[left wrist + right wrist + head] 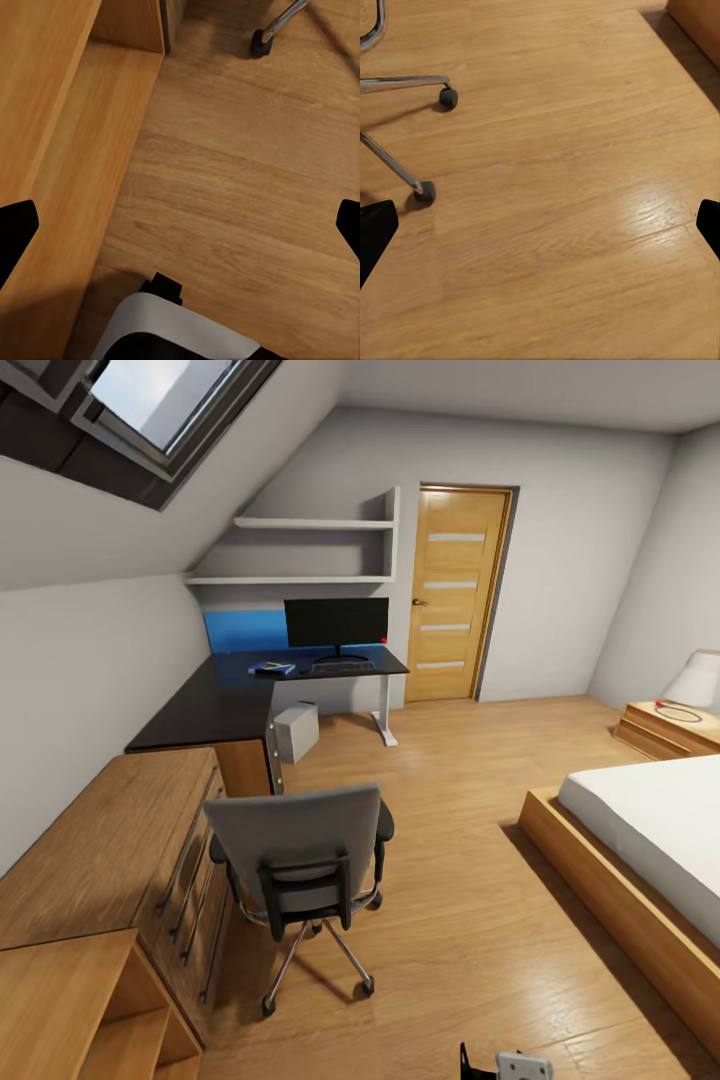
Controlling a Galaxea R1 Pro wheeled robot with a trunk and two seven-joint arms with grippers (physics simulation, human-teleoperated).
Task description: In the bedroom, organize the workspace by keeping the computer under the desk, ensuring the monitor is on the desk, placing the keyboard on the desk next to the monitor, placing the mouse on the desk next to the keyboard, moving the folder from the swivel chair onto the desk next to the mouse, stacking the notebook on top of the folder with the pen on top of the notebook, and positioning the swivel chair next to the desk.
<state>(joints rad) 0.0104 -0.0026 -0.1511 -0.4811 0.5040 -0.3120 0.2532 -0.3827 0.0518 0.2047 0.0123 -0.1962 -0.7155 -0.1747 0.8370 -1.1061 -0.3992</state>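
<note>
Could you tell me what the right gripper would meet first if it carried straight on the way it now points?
Most likely the bare wooden floor: the open right gripper points down at it with nothing between. The swivel chair casters sit off to one side.

Swivel chair [300, 870]: grey padded back facing the camera, black armrests, chrome star base on casters, standing on the wood floor well apart from the desk [215, 705]. Desk is black, L-shaped, in the far corner. Monitor [336, 623] upright on it, wide black screen. Keyboard [342, 668] lies flat just in front of the monitor. Something flat and blue on the desk left of the keyboard, too small to identify. Computer [296, 731], white-grey box, sits on the floor under the desk.
</note>
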